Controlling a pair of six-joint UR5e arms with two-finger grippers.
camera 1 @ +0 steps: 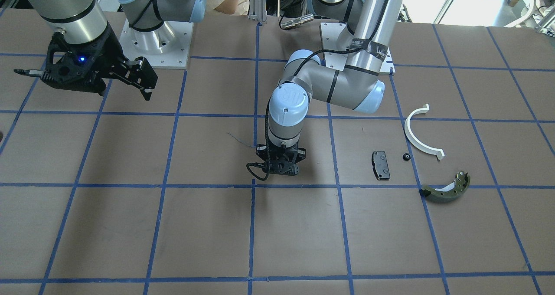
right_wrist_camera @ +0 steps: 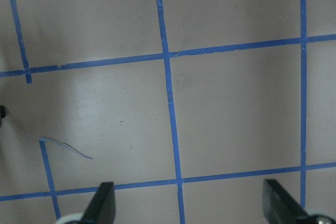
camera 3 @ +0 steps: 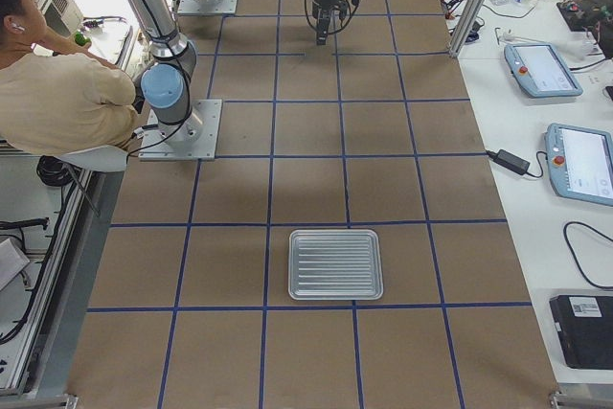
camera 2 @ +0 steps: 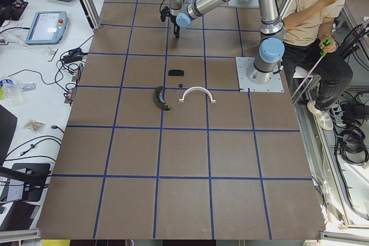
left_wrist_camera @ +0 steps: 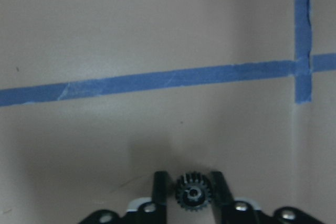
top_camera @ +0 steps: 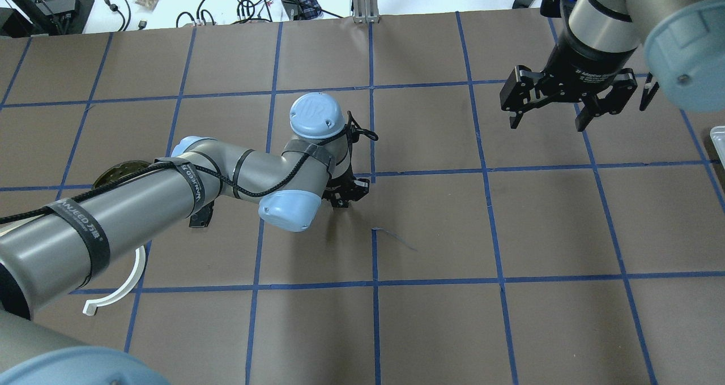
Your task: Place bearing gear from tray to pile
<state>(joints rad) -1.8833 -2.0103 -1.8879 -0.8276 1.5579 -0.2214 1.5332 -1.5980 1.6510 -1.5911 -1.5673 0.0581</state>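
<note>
Bearing gear (left_wrist_camera: 192, 191) is pinched between the narrow-set fingers of the left gripper (left_wrist_camera: 189, 178), which we find near the front view's centre. We see the pile at that view's right: black pad (camera 1: 380, 165), white half-ring (camera 1: 417, 139) and brake shoe (camera 1: 446, 190). The right gripper (top_camera: 548, 119) hangs spread wide and empty at its upper left.

The left arm (top_camera: 141, 204) and right arm (top_camera: 603, 17) I drive are silver-grey tubes with pale blue joint caps (top_camera: 316, 113). A black cable (top_camera: 249, 189), strapped under printed black bands (top_camera: 85, 232), runs to the left claw (top_camera: 347, 197); a blue light (camera 1: 81, 60) glows on the black right claw (top_camera: 548, 125).
</note>
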